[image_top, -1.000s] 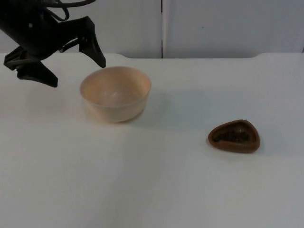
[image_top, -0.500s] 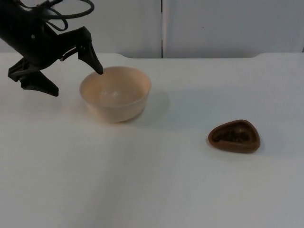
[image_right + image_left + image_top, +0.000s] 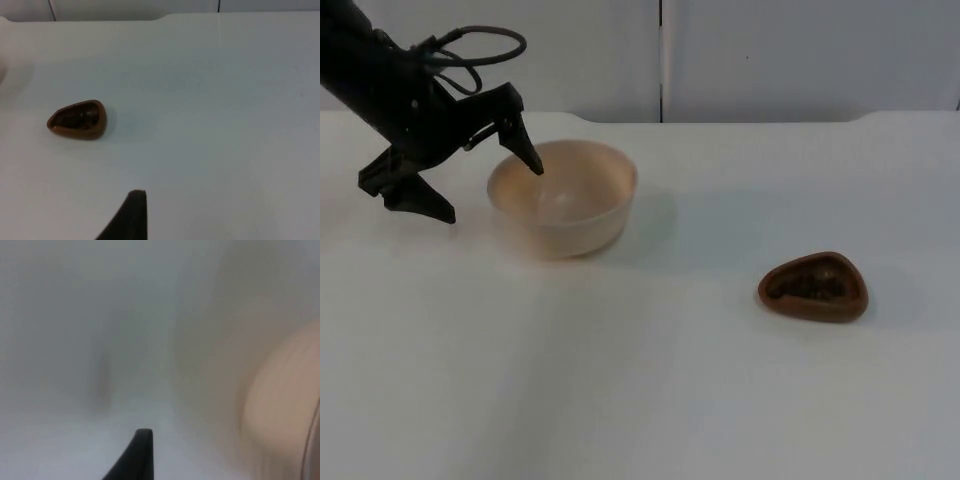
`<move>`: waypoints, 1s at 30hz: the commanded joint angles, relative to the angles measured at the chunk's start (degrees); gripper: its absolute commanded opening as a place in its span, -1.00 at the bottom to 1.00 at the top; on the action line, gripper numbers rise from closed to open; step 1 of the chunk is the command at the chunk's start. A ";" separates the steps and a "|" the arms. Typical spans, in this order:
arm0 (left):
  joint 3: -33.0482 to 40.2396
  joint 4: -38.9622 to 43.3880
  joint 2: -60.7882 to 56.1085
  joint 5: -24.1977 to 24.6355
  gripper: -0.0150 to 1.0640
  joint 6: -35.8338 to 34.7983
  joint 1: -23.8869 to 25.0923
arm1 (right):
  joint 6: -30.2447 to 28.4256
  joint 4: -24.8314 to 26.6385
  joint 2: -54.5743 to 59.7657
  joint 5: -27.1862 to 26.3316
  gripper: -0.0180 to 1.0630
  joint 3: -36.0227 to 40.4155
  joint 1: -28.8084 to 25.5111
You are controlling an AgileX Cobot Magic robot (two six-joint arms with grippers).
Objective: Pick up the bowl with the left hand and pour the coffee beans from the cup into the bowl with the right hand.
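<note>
Top view, left gripper spread wide astride bowl rim, cup well apart, unmarked.

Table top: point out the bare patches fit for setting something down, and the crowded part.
Bare: the stretch of table between bowl and cup, and the near side in front of both. Crowded: the bowl's left rim, straddled by the open left hand.

A pale peach bowl stands upright on the table's left side. Well apart to its right sits a small brown, rounded-triangular cup holding dark coffee beans.
</note>
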 commanded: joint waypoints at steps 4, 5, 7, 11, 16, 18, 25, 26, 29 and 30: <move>-0.23 1.32 0.64 -0.98 0.89 -0.36 0.17 | 0.00 -0.32 -0.25 -0.31 0.98 0.01 -0.28; -0.23 1.32 0.92 -1.10 0.89 -0.36 0.17 | 0.00 -0.32 -0.25 -0.31 0.98 0.01 -0.28; -0.23 1.32 1.17 -1.23 0.86 -0.36 0.17 | 0.00 -0.32 -0.25 -0.31 0.98 0.01 -0.28; -0.23 1.44 1.28 -1.34 0.65 -0.36 0.06 | 0.00 -0.32 -0.25 -0.31 0.98 0.01 -0.28; -0.23 1.44 1.39 -0.93 0.32 -0.25 0.06 | 0.00 -0.42 -0.25 -0.31 0.98 0.01 -0.28; -0.23 1.44 1.40 -0.80 0.26 -0.25 0.06 | 0.60 -0.99 -0.25 -0.31 0.98 0.01 -0.28; -0.23 1.44 1.71 0.58 -0.28 -0.25 0.06 | 0.84 -1.35 -0.25 -0.31 0.98 0.01 -0.28; -0.23 1.44 1.71 0.56 -0.35 -0.25 0.06 | 0.84 -1.35 -0.25 -0.31 0.98 0.01 -0.28; -0.23 1.44 1.71 0.70 -0.52 -0.25 0.06 | 0.84 -1.35 -0.25 -0.31 0.98 0.01 -0.28; -0.23 1.31 1.71 0.81 -0.58 -0.25 0.06 | 0.84 -1.35 -0.25 -0.31 0.98 0.01 -0.28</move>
